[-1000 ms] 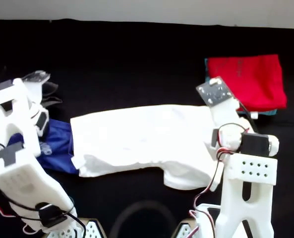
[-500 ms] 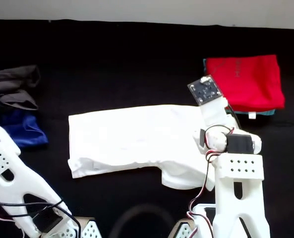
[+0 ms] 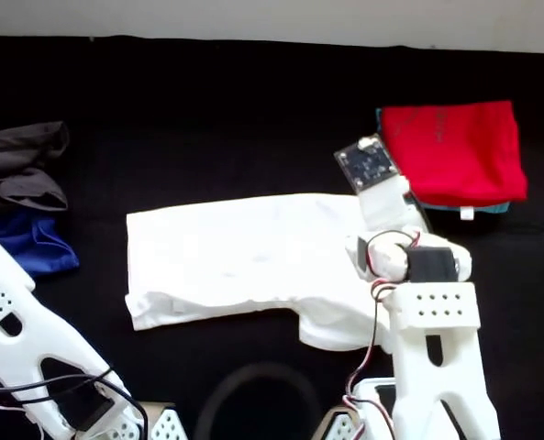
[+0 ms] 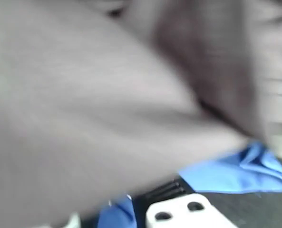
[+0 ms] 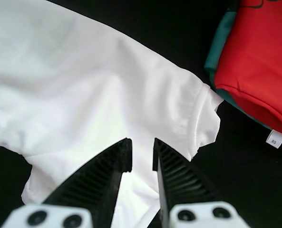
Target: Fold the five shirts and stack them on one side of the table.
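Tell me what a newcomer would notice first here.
A white shirt lies spread across the middle of the black table. At the far right, a folded red shirt sits on a teal shirt. The right gripper hangs over the white shirt's sleeve, jaws slightly apart.

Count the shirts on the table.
5. The white shirt lies spread in the middle; the red shirt sits folded at the right on a teal shirt; the grey shirt and blue shirt lie bunched at the left edge.
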### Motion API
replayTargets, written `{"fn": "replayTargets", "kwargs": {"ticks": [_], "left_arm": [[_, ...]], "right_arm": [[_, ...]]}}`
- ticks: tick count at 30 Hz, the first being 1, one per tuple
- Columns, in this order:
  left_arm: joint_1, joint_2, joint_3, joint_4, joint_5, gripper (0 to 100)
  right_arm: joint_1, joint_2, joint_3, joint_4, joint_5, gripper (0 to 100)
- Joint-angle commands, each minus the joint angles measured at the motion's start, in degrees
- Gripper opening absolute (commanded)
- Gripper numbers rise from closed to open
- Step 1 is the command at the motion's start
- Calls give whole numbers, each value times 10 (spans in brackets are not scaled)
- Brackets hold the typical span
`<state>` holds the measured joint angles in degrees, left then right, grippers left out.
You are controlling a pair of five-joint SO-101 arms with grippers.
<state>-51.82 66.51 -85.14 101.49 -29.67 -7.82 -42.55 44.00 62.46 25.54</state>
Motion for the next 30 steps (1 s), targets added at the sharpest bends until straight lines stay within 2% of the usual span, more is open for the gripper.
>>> {"fn": "replayTargets", "kwargs": {"ticks": [1,3,7,11,14,16,18,23,30], "left_arm": [[44,-153,89,6,12,14],[65,-229,161,6,12,27],[105,-380,321,6,11,133],[176,-502,488,5,11,171],[247,-553,610,3,11,168],[293,-558,679,-16,11,114],[331,-552,740,-61,11,9],[386,-514,814,-169,49,8],[448,-423,813,-194,105,9]], "right_arm": [[-5,49,-7,-21,-32,82],[-5,93,-8,-30,-42,107],[-5,160,-8,-75,-58,180],[-5,191,-8,-113,-62,179],[-12,196,-8,-133,-62,110],[-21,200,-8,-144,-62,7],[-29,200,-8,-156,-62,20],[-31,201,-7,-177,-62,5],[-31,235,-7,-203,-62,5]]}}
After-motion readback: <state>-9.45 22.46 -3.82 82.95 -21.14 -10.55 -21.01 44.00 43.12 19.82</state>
